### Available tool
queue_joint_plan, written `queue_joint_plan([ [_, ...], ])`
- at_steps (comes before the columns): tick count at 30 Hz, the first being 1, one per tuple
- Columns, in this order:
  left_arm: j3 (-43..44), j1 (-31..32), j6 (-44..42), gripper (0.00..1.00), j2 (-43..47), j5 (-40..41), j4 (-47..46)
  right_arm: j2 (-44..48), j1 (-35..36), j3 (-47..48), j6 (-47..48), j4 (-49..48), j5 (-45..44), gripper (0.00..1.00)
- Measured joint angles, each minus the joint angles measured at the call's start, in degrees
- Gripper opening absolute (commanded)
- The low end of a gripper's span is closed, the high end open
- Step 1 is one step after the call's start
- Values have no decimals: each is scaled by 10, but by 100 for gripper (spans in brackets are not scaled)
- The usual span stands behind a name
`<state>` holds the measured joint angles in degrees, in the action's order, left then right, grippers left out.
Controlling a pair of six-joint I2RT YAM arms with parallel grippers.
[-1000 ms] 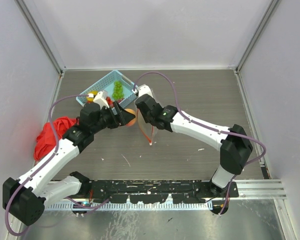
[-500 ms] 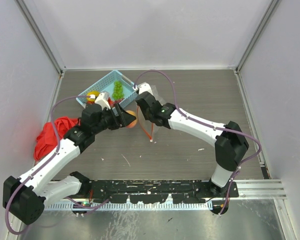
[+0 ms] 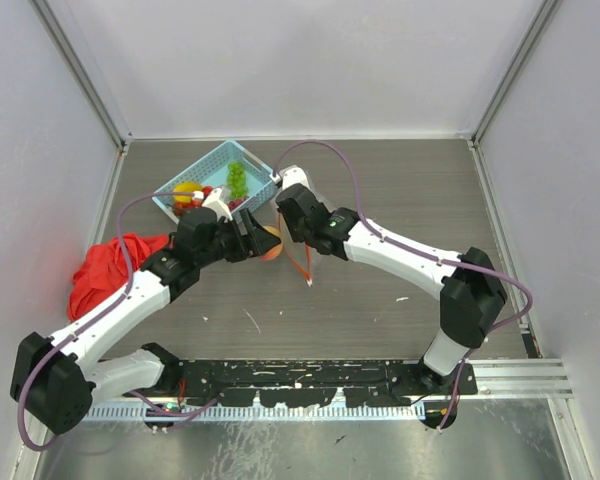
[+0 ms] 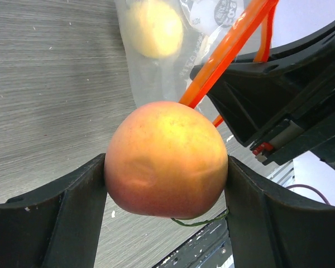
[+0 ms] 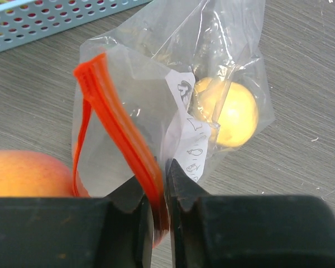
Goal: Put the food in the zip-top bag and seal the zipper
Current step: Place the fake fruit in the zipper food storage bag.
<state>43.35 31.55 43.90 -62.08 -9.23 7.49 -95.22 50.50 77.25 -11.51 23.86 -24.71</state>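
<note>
Since my left gripper (image 4: pixel 165 184) is clamped on the peach (image 4: pixel 166 151), both fingers flat against its sides, and it's parked right at the mouth of the zip-top bag (image 5: pixel 212 56), I'd say we're mid-loading, nowhere near sealing. My right gripper (image 5: pixel 155 181) is nearly closed, pinching one side of the zipper (image 5: pixel 114 120) to hold the mouth up off the table (image 3: pixel 380 200). One lemon (image 5: pixel 229 111) is already down inside the bag.

Next move as I see it: push the peach past that orange strip and let go once it's properly inside. The peach looks fat next to the opening, so the right side needs to keep its lip lifted and not let it slip.

Stuff I can't really tell:
- How wide the mouth actually gapes. The peach blocks it in the left wrist view, and both arms cover the bag from above.
- Whether the peach is touching the zipper or just beside it.
- What's left in the blue basket (image 3: pixel 215 160). Grapes (image 3: pixel 237 180) for sure, plus something yellow (image 3: pixel 187 190) and red bits, probably strawberries, but they're tiny from up there.
</note>
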Motion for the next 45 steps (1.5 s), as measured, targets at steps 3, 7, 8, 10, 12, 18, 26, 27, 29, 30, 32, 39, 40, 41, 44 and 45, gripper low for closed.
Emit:
queue_joint_plan([
  [3, 0, 3, 0, 48, -2, 0, -2, 6, 0, 0, 0, -1, 4, 10],
  [7, 0, 9, 0, 48, -2, 0, -1, 6, 0, 3, 0, 0, 9, 3],
  [8, 0, 10, 0, 48, 1, 1, -2, 6, 0, 6, 0, 1, 9, 2],
  [10, -1, 13, 0, 48, 10, 0, -4, 6, -2, 13, 0, 2, 12, 1],
  [12, -4, 15, 0, 48, 24, -1, -12, 6, -4, 21, 0, 2, 17, 1],
  [18, -29, 32, 5, 48, 42, -22, -78, 6, -8, 40, 0, 1, 34, 2],
  [26, -49, 61, 5, 48, 38, -37, -130, 5, -18, 48, -1, 2, 49, 7],
  [27, -51, 63, 5, 48, 39, -36, -135, 5, -19, 48, -2, 2, 50, 9],
  [29, -57, 64, 4, 48, 47, -29, -136, 3, -19, 48, -3, 2, 52, 12],
  [30, -59, 65, 3, 48, 53, -23, -134, 2, -19, 48, -3, 2, 53, 13],
  [32, -62, 65, 1, 47, 68, -7, -125, 2, -19, 46, -4, 2, 54, 16],
  [39, -62, 65, -8, 47, 75, 43, -93, 9, -19, -10, -5, -33, 59, 22],
  [40, -62, 65, -9, 47, 72, 46, -90, 12, -19, -25, -5, -41, 60, 22],
  [41, -62, 65, -9, 47, 69, 50, -89, 18, -19, -42, -5, -50, 62, 23],
  [44, -62, 65, -9, 47, 59, 58, -85, 41, -19, -89, -4, -86, 68, 24],
  [45, -62, 65, -9, 47, 56, 60, -83, 51, -19, -105, -2, -100, 70, 24],
])
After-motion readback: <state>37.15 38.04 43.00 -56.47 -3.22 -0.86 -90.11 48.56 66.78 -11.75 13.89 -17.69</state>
